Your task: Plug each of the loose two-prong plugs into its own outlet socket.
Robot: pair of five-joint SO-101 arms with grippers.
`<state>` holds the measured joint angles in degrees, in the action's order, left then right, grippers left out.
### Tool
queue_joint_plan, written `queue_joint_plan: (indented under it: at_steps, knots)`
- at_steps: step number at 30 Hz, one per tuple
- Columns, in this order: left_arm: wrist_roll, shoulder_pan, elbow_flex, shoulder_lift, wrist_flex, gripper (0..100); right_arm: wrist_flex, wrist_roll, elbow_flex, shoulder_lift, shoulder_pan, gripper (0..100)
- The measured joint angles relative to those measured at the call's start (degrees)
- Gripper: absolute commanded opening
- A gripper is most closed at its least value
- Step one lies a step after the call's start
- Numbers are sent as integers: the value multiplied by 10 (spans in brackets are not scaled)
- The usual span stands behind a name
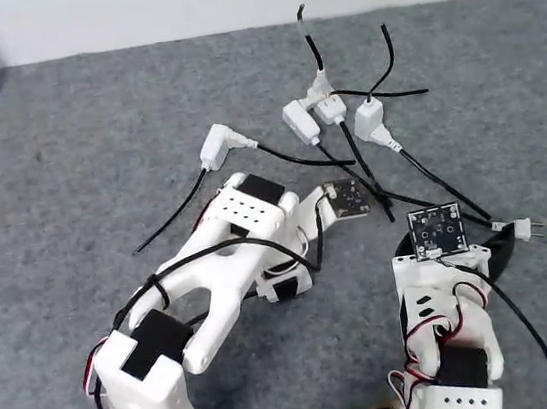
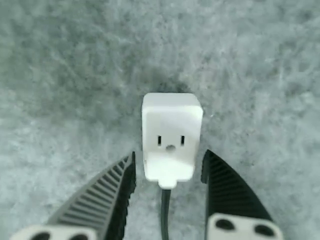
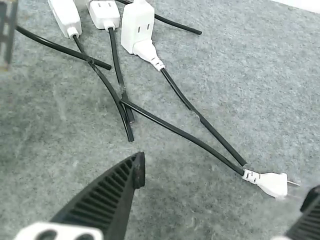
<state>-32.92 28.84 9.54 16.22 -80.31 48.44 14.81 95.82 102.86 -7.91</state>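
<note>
Left gripper (image 2: 170, 154): straddled white outlet socket (image 2: 171, 125), part-open, unclamped. Right gripper (image 3: 225, 172): hung wide by loose two-prong plug (image 3: 270, 182). Likely grasp step; next needed closing on each.

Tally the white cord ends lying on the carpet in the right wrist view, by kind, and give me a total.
Sockets: 3
Plugs: 2
Total: 5
</note>
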Motion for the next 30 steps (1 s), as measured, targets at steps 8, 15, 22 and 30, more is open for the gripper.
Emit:
queue_joint_plan:
  at_steps: [8,15,22,30]
  knots:
    - [25,0,-28,-15,-55,206,0,0,0,0,0,463]
    - [41,24,8,2,-34,206,0,0,0,0,0,463]
    - [62,54,12,8,-22,206,0,0,0,0,0,463]
    - [62,40,31,6,23,206,0,0,0,0,0,463]
